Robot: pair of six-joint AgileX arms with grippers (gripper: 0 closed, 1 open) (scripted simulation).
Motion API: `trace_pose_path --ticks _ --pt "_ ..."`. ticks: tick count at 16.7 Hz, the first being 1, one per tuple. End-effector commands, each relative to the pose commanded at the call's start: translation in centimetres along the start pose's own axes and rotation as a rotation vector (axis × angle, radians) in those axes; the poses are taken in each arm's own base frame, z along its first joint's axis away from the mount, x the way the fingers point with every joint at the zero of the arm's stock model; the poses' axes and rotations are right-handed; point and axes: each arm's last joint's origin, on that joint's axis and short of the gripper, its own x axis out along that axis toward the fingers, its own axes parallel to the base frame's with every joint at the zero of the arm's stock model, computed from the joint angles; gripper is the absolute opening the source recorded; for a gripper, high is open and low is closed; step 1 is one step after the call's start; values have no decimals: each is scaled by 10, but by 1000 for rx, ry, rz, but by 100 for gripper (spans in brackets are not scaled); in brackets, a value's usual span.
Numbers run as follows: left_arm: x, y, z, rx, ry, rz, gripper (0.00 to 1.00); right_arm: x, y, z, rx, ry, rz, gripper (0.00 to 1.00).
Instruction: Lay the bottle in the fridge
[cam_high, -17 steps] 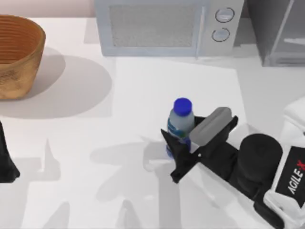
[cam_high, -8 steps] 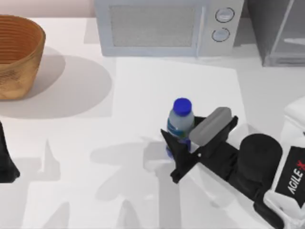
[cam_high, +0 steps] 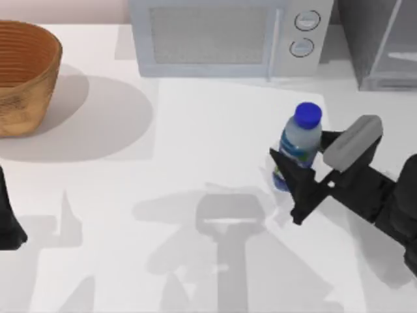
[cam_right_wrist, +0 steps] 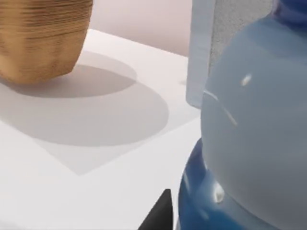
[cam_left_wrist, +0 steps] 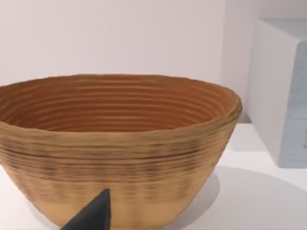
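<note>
The right gripper (cam_high: 296,171) is holding the bottle (cam_high: 297,143) upright, fingers clamped on its label, above the worktop (cam_high: 195,130) on the right side, near the microwave (cam_high: 221,36) and the fridge (cam_high: 384,39). The left arm is sitting parked at the left edge beside the basket (cam_high: 23,72).

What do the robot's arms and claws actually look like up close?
The right gripper is matte black with two angular, pointed fingers, and a rounded grey block sits on top of its black wrist. The black arm behind it runs off the table's right edge. The left arm is a dark black shape at the table's left edge; its wrist view catches one pointed black fingertip.
</note>
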Motion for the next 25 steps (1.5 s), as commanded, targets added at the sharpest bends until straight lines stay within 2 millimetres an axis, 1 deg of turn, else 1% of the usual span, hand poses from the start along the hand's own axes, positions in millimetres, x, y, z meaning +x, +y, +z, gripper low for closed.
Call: trace_pose_path --ticks 2,4,10,13,16,20,25 --pt "0 0 0 0 0 0 100 -19 -12 5 2 10 0 1" --pt "0 0 0 0 0 0 100 -30 -16 3 14 39 2 1" --pt "0 0 0 0 0 0 100 -30 -15 3 19 42 0 1" --pt "0 0 0 0 0 0 100 -37 -17 12 24 41 -34 1" --pt "0 0 0 0 0 0 100 -48 -20 27 26 38 -91 1" --pt "0 0 0 0 0 0 100 -74 -21 50 30 28 -200 1" --pt "0 0 0 0 0 0 100 -119 -14 75 20 -7 -373 1"
